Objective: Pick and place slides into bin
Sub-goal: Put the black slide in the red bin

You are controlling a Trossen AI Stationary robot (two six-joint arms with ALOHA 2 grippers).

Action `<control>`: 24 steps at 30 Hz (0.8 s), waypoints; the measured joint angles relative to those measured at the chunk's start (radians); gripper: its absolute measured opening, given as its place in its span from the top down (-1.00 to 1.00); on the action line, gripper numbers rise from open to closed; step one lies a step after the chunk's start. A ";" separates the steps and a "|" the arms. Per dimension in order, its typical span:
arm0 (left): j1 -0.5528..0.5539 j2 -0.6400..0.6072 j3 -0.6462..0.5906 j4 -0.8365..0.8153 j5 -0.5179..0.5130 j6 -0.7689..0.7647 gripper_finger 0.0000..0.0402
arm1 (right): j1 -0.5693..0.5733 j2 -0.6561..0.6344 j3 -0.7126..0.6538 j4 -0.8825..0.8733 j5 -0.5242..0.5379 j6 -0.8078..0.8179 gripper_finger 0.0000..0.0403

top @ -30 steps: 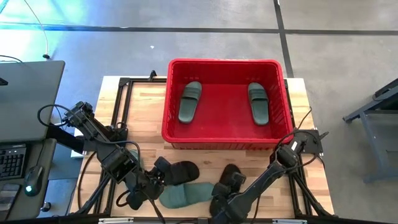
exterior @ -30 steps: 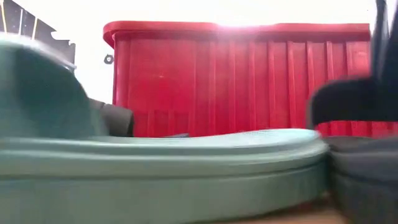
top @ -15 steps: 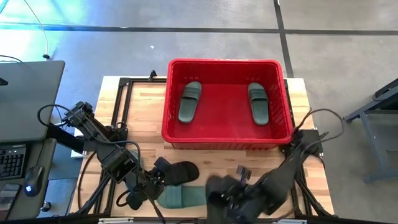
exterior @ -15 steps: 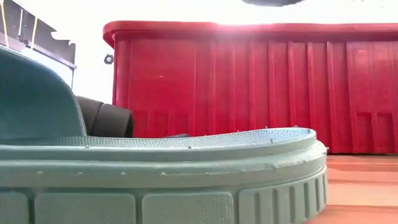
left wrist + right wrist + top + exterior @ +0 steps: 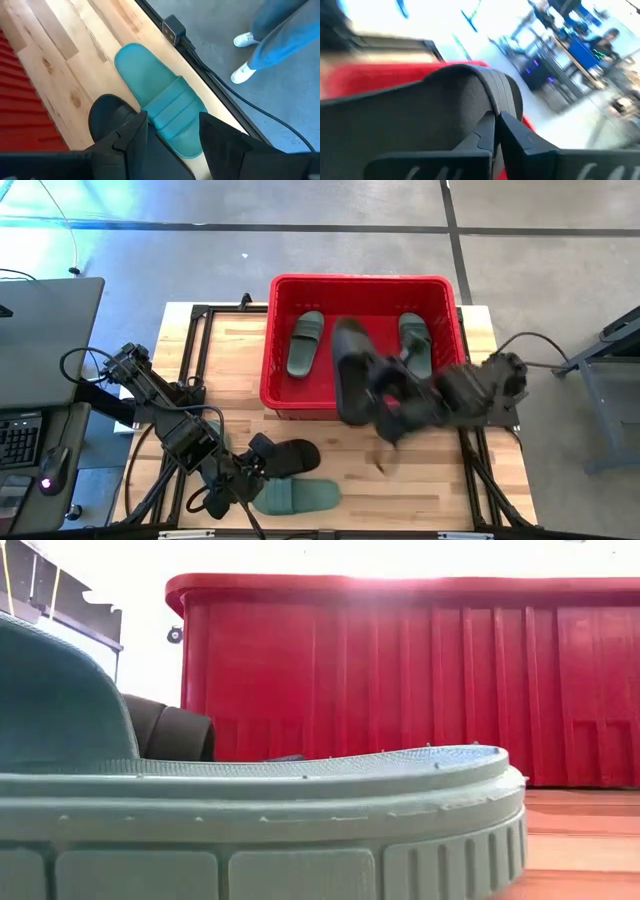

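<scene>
The red bin (image 5: pixel 365 405) stands at the table's far middle with two green slides (image 5: pixel 306 342) (image 5: pixel 415 345) lying in it. My right gripper (image 5: pixel 380 393) is shut on a black slide (image 5: pixel 350 370), held in the air over the bin's near wall. A second black slide (image 5: pixel 290 457) and a green slide (image 5: pixel 298 497) lie sole-down on the table near its near edge. My left gripper (image 5: pixel 172 135) is open high above the green slide's (image 5: pixel 160 107) strap end, beside the black slide (image 5: pixel 107 112). My right gripper pinches the black slide's wide strap (image 5: pixel 487 100) at its edge between its two fingers (image 5: pixel 520 137). The slide is lifted clear of the table and lies about lengthwise toward the far edge, over the bin's near wall.
The bin's tall ribbed near wall (image 5: pixel 400 680) rises behind the green slide (image 5: pixel 250 820) in the low view. A person's legs and white shoes (image 5: pixel 270 40) stand beyond the table's near edge. Bare wood (image 5: pixel 225 355) lies left of the bin.
My right gripper has lifted the black slide off the table near its near edge and swung it up and toward the far edge, over the bin's near wall. The green slide it partly covered now lies open to view.
</scene>
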 joint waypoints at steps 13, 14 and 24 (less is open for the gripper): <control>0.001 0.000 0.000 0.006 -0.160 0.000 0.20 | -0.472 0.004 -0.373 0.029 -0.281 -0.263 1.00; 0.001 0.000 0.000 0.006 -0.160 0.001 0.20 | -0.485 0.004 -0.419 0.054 -0.278 -0.288 1.00; 0.001 0.000 0.000 0.000 -0.163 0.010 0.20 | -0.594 0.003 -0.784 0.545 -0.495 -0.530 1.00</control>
